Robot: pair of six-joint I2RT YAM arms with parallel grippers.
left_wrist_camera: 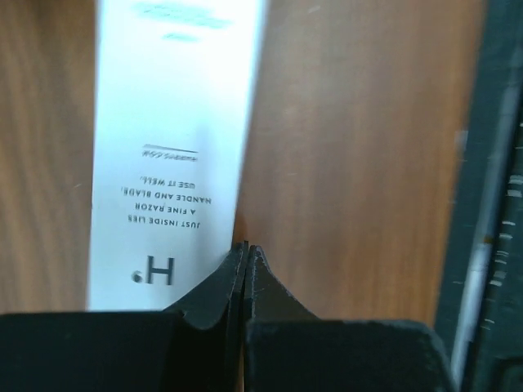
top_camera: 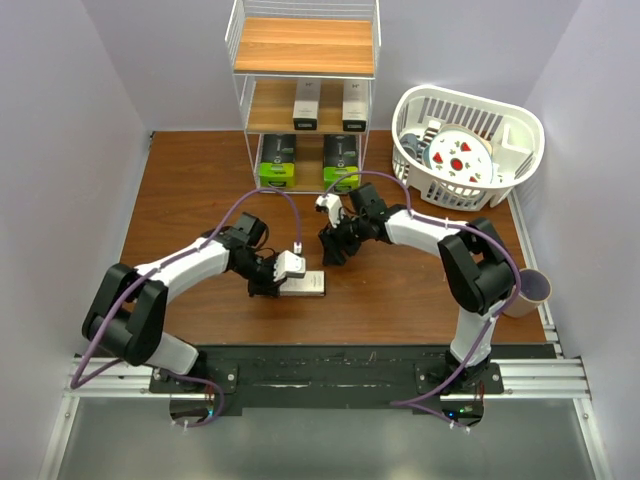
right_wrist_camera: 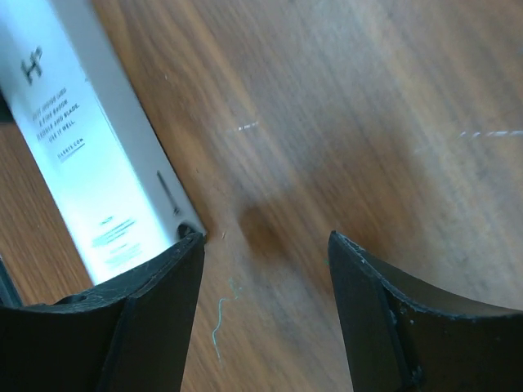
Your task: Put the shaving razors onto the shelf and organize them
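On the middle of the wooden bench (top_camera: 180,200), toward its near edge, lies one slim white razor carton (top_camera: 308,284) flat on its broad face, well apart from the shelf (top_camera: 305,45) that stands at the middle of the far edge. The shelf's top tier is bare. Its middle tier holds two white cartons (top_camera: 306,105) and its lowest tier two black packs with lime-green ends (top_camera: 277,160). A white slatted basket (top_camera: 520,110) fills the far right corner.

The left gripper (left_wrist_camera: 246,249) has its fingers pressed together with nothing between them, and they sit just beside the carton's long edge. The right gripper (right_wrist_camera: 265,237) is spread wide and empty, with one finger (right_wrist_camera: 155,302) at the carton's corner.

As I judge it, closed fingers at that edge can only shove. The carton could skid or spin across the smooth wood, and the right finger could knock its corner askew.

In the overhead view the left wrist covers the carton's left end. Whether either gripper actually touches the carton cannot be told. The small print blurs, and the upper tiers hide the rear of the shelved packs.
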